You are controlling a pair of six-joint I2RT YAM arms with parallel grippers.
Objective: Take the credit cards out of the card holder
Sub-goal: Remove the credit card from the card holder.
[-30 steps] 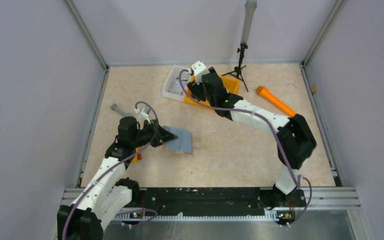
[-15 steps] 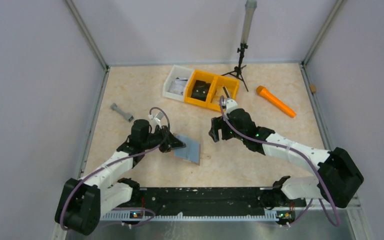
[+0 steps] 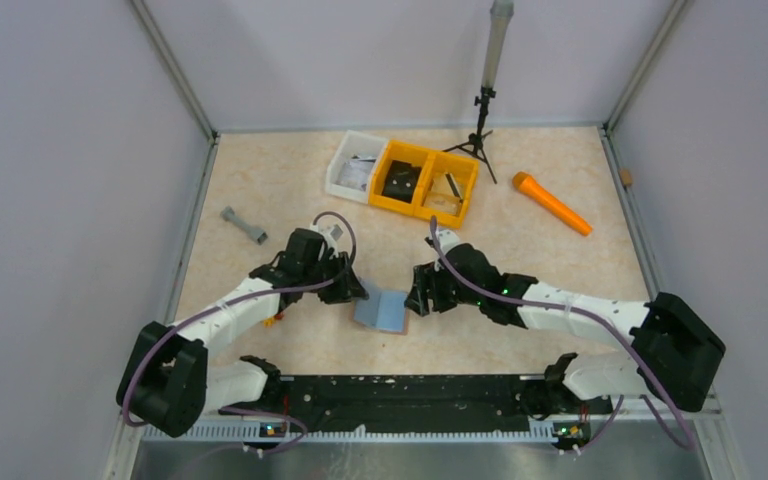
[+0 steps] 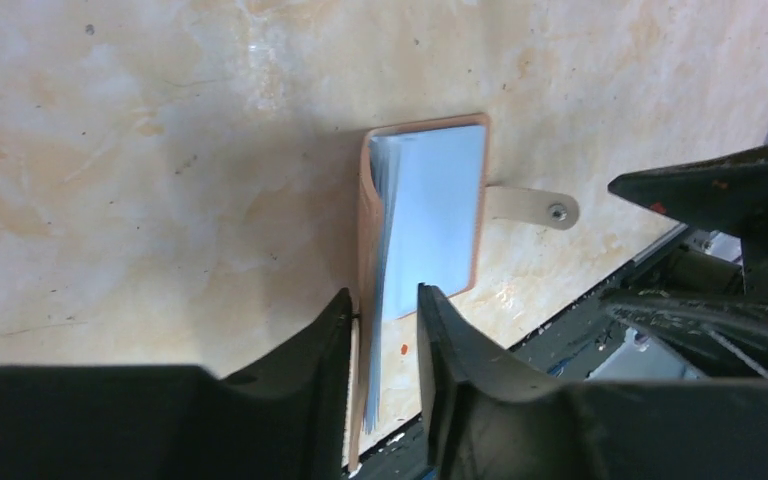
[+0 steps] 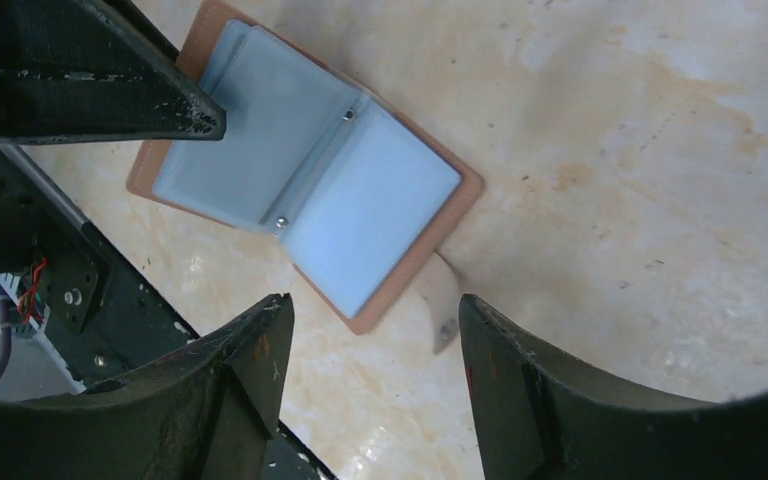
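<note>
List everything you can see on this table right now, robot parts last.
card holder: one, brown outside, pale blue inside, lying open at front centre
credit cards: at least one, in the yellow bin's right compartment
yellow bin: one, two compartments, back centre
black item: one, in the yellow bin's left compartment
white bin: one, left of the yellow bin
orange cylinder: one, back right
grey part: one, left side
tripod: one, black, by the back wall
left tool: one, black, fingers astride the holder's edge
right tool: one, black, open, above the holder
</note>
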